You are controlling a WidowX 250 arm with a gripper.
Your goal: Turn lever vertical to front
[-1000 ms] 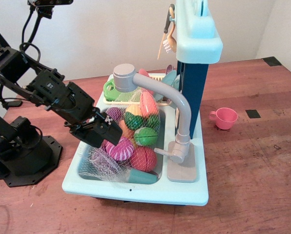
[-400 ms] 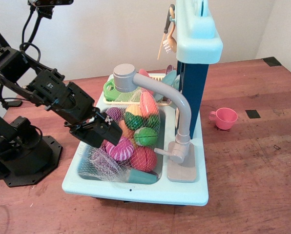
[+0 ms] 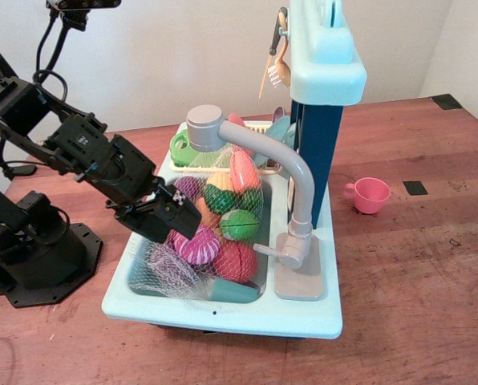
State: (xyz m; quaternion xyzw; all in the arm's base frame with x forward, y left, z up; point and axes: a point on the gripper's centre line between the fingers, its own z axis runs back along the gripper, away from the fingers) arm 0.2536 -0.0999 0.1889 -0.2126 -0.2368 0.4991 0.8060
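The toy faucet stands on the right rim of the light-blue sink. Its lever is a short grey stub that sticks out leftward from the grey base, towards the basin. The tall curved spout arches left to its round head. My black gripper hangs over the basin's left side, against the net bag, well left of the lever and apart from it. Its fingers blend into one dark block, so their opening is unclear. It holds nothing that I can see.
A net bag of toy food fills the basin. A green cup and dish rack sit behind it. A blue tower with a light-blue shelf and hanging utensils rises behind the faucet. A pink cup stands on the table at right. The arm's base is at left.
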